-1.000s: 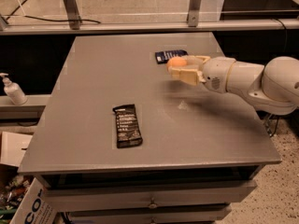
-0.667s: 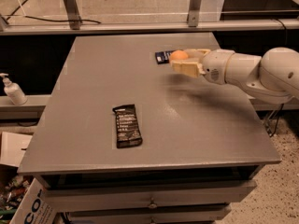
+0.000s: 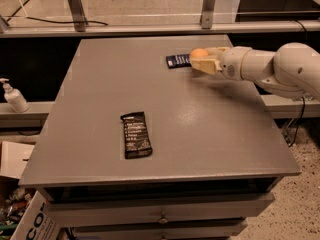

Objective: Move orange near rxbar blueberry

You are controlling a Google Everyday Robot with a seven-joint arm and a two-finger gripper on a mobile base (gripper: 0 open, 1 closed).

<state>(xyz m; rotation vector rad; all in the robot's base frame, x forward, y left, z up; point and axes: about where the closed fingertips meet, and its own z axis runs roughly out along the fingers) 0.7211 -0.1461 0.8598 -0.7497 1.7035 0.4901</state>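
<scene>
Nearly there! The gripper (image 3: 204, 60) was clamped on the orange (image 3: 199, 53), holding it just beside the rxbar (image 3: 177, 60) at the far side of the table (image 3: 150, 94). The carry looked done. Left, by my reckoning: lower it and let go.

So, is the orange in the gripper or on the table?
Held: the gripper, at the far end of the table, is shut on the orange, beside the rxbar blueberry.
</scene>
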